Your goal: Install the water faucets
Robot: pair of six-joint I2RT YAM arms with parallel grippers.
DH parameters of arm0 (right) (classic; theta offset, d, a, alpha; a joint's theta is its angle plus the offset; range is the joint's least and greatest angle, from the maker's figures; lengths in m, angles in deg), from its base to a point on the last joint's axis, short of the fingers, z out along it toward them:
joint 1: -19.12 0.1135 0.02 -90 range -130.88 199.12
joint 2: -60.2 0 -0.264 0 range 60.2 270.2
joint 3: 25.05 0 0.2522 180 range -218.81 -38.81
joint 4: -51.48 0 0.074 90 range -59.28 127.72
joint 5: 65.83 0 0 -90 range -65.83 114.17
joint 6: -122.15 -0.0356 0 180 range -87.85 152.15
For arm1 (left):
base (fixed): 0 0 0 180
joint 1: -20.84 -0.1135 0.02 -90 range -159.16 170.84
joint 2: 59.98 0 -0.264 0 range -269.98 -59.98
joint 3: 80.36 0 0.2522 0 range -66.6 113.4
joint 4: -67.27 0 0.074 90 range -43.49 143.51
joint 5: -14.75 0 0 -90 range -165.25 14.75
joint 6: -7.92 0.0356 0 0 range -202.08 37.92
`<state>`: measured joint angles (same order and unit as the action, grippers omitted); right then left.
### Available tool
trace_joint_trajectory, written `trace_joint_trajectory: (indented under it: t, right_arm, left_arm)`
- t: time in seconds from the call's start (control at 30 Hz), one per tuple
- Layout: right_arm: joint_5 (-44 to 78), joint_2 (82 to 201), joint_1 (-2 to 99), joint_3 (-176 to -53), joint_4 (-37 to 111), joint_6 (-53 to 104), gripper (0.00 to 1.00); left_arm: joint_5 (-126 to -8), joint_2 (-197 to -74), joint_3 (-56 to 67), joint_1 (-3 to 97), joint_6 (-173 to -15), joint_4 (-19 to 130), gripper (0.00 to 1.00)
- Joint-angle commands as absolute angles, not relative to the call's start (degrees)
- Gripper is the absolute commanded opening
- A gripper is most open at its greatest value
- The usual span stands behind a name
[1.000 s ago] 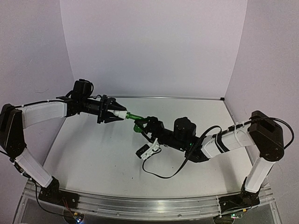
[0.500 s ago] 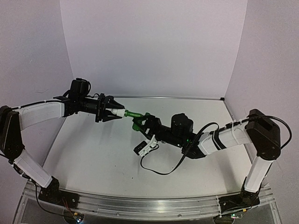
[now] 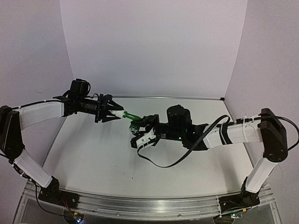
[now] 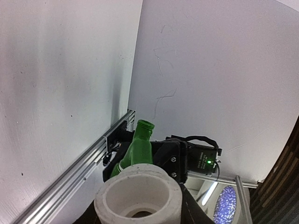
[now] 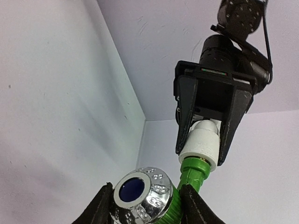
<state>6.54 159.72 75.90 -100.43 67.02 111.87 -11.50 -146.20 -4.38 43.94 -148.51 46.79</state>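
Reaching in from the 9 o'clock side of the top view, the left arm (image 3: 44,113) pointed its left gripper (image 3: 116,113) toward 4 o'clock, above the table (image 3: 93,154). Its black fingers (image 5: 187,109) were closed partway on the white pipe fitting (image 5: 202,142), pressing on opposite sides of it and holding it in the air. From the left wrist view the fitting's open round mouth filled the foreground.

At the 3 o'clock end of the fitting sat the green tap (image 4: 136,151), its threaded end touching the fitting's mouth; how far in it sat could not be told. Both parts hung above the middle of the table, touching end to end.

Farther toward 4 o'clock, the right gripper (image 3: 139,129) met the tap from the other side. Its fingers (image 5: 100,210) were drawn in against either side of the tap's round knob (image 5: 139,190), which had a chrome cap with a blue centre. The right arm (image 3: 233,134) stretched away toward 3 o'clock, with a black cable (image 3: 159,164) looping beneath it.
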Motion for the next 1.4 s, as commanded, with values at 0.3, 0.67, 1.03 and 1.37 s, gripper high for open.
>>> trace_joint_trajectory:
  t: [0.3,0.67,1.03,1.37]
  right_arm:
    - [-23.02,159.93,60.6,-108.67,65.26,26.6,0.0]
    - [-32.28,182.31,49.5,-109.26,87.27,-46.29,0.33]
    - [-23.54,172.16,48.65,-100.89,80.64,-16.84,0.64]
    - [10.03,151.85,66.79,-95.8,61.72,61.7,0.69]
  left_arm:
    - [-5.01,-143.95,-1.77,45.76,-114.6,48.51,0.0]
    - [-8.56,-140.6,-2.62,45.8,-109.39,51.82,0.0]
    - [-13.3,-143.43,-1.57,45.31,-124.31,52.39,0.0]
    - [-10.02,-146.15,0.37,44.62,-135.0,51.79,0.0]
